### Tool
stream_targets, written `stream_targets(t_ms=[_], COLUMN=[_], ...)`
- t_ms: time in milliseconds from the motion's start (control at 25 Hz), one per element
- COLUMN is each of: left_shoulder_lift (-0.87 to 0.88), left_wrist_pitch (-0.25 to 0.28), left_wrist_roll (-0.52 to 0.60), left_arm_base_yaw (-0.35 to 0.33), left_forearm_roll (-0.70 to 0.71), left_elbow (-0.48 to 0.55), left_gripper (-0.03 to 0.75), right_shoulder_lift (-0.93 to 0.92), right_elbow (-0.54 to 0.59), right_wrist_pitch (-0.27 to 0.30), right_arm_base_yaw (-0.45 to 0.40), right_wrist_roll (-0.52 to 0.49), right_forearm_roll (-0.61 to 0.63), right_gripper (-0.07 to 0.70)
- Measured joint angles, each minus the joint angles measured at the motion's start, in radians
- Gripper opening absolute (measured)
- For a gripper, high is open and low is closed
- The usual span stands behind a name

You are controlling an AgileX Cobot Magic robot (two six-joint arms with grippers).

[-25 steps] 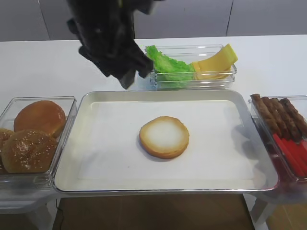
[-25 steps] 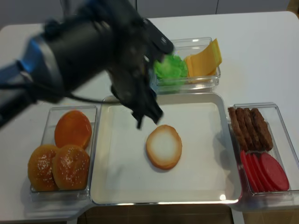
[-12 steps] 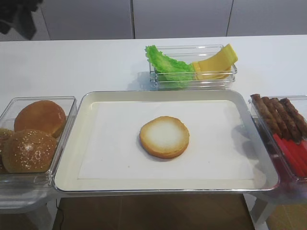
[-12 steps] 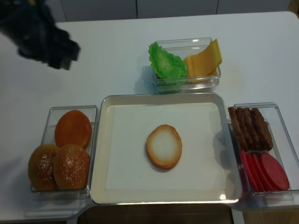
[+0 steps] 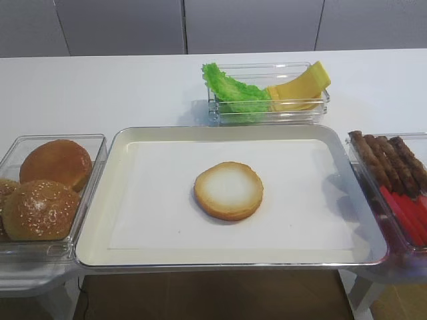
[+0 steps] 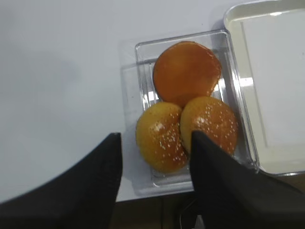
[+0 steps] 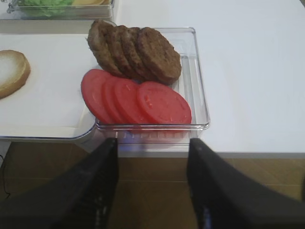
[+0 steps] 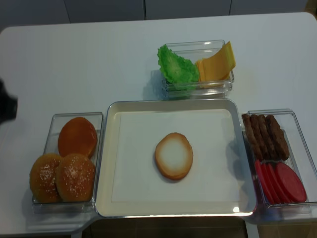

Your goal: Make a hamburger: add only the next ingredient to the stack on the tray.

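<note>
White matte worktop (image 5: 100, 93), grey wall panels behind. Silver-rimmed rect. tray (image 5: 100, 200) w/ white paper liner at centre. Flat golden bun half (image 5: 228, 190), pale cut face up, mid-tray. Left gripper (image 6: 155, 186) released, over clear bun bin (image 6: 143, 71). Right gripper (image 7: 152, 191) released, empty.

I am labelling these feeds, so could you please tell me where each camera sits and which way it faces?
Exterior high: in front, looking down across the tray with its bun half; no robot part shows.
Exterior high (realsense): higher and steeper, same layout.
Right wrist: low, facing the patties and tomato slices; open right gripper below.
Left wrist: overhead the bun bin; open left gripper below.
Every view shares the tray.
</note>
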Motion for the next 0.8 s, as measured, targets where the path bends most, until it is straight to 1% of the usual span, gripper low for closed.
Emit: stream_targets(t_ms=[200, 440, 600, 800], left_shoulder_lift=[-0.231, -0.5, -0.645, -0.799], left_wrist_pitch=[0.005, 0.013, 0.015, 0.021], left_wrist_roll=[-0.024, -0.04, -0.044, -0.046], left_arm_base_yaw=[0.0, 0.0, 0.0, 0.002], left_forearm_roll=[-0.023, -0.041, -0.052, -0.085], left_elbow=[0.165, 0.324, 0.401, 0.464], left_gripper=[0.347, 0.347, 0.347, 0.347], right_shoulder_lift=[0.0, 0.0, 0.0, 0.0], right_elbow=[0.0, 0.0, 0.0, 0.0], right_wrist_pitch=[0.0, 0.0, 0.0, 0.0], right_arm_base_yaw=[0.0, 0.0, 0.0, 0.0], right_wrist_roll=[0.006, 0.0, 0.0, 0.0], right_forearm_roll=[0.0, 0.0, 0.0, 0.0], right_gripper=[0.372, 0.372, 0.372, 0.372])
